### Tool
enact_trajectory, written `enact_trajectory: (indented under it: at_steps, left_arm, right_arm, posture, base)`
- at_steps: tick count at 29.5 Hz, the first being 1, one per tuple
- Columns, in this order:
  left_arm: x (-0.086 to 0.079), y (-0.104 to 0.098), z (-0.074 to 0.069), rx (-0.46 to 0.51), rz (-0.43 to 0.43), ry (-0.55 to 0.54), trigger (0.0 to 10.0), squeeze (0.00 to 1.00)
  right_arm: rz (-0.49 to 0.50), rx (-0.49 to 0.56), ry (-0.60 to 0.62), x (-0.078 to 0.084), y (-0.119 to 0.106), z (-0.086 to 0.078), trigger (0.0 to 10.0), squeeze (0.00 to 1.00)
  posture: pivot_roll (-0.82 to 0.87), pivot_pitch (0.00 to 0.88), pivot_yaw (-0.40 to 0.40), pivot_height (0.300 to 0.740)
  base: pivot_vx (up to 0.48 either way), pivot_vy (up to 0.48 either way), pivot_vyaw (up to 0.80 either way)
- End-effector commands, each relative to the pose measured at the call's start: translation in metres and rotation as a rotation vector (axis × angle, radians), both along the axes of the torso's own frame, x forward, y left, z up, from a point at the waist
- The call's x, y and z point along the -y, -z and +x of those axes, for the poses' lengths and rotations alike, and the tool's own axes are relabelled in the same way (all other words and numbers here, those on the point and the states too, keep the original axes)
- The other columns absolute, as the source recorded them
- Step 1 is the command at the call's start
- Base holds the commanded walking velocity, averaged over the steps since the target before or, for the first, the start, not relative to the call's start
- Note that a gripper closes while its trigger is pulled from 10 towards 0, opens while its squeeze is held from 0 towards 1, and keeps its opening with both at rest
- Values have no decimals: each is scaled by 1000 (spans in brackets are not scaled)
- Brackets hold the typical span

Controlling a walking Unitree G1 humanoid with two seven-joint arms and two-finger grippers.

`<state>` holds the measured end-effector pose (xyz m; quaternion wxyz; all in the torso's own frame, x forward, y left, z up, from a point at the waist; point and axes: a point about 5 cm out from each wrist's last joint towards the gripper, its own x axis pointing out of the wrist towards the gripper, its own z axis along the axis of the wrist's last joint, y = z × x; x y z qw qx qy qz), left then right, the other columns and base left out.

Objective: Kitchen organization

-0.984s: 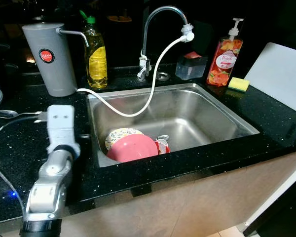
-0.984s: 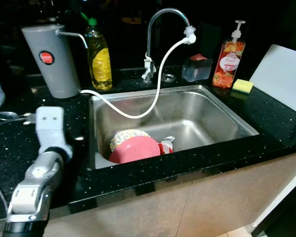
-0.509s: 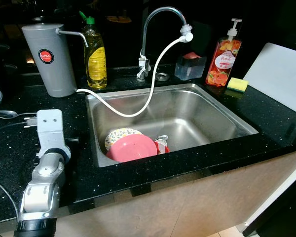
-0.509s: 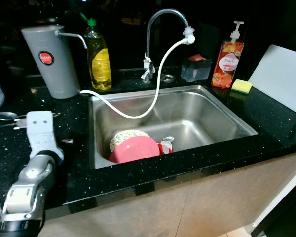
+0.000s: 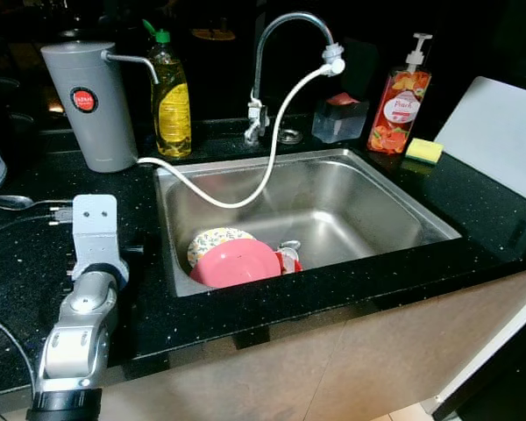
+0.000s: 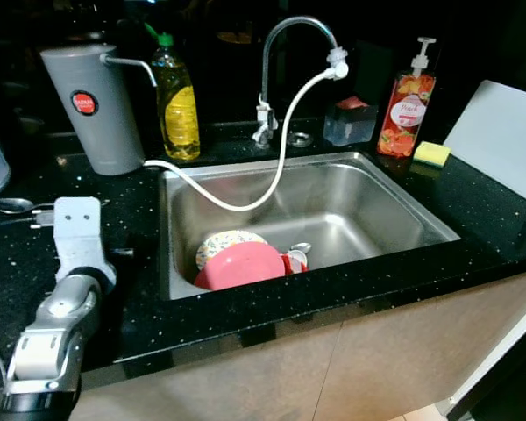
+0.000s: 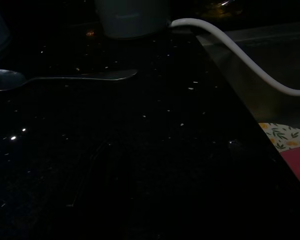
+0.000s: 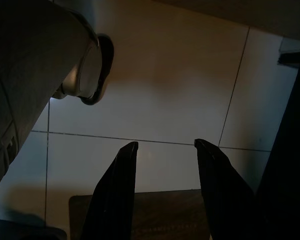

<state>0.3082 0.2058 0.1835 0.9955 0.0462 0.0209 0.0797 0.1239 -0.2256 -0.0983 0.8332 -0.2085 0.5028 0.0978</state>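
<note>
In the steel sink (image 5: 381, 197), a pink plate (image 5: 237, 263) lies on a flower-patterned plate (image 5: 212, 239) in the near left corner. A small red and white cup (image 5: 287, 257) sits beside them. My left gripper (image 5: 94, 224) hovers over the black counter left of the sink, its white wrist block pointing toward a spoon (image 5: 13, 203). The spoon (image 7: 60, 77) also lies ahead in the dark left wrist view. My right gripper (image 8: 165, 144) hangs open over the tiled floor, holding nothing.
A white hose (image 5: 272, 149) runs from the faucet (image 5: 280, 53) across the sink to a grey filter jug (image 5: 89, 103). Behind stand a yellow soap bottle (image 5: 172, 101), clear container (image 5: 338, 118), pump bottle (image 5: 399, 101), sponge (image 5: 423, 150) and white board (image 5: 500, 132).
My left arm has drawn back and slightly left along the counter, away from the sink edge. The dishes and bottles have stayed put.
</note>
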Motion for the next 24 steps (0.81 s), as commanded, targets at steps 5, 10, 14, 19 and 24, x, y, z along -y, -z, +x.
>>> enact_trajectory:
  at_steps: [5,10,14,19,24]
  left_arm:
    - [6,19,-2,-86,-9,33,10000,0]
    - [8,18,0,-77,6,51,10000,0]
    - [8,20,-1,-87,27,59,10000,0]
    - [14,48,-7,-251,27,113,10000,0]
    - [15,59,-5,-276,44,123,10000,0]
  right_arm:
    - [3,-8,6,2,1,-4,10000,0]
    - [3,-7,6,1,1,-4,10000,0]
    - [3,-7,5,1,1,-5,10000,0]
    - [6,-5,0,0,1,-3,10000,0]
    - [7,-4,-5,0,0,-2,10000,0]
  posture:
    - [-77,58,-48,740]
    - [-79,58,-48,740]
    - [-77,59,-49,740]
    - [-77,61,-51,740]
    - [-75,62,-55,740]
  base:
    - [0,0,0]
    - [0,0,0]
    - [0,0,0]
    - [0,0,0]
    - [0,0,0]
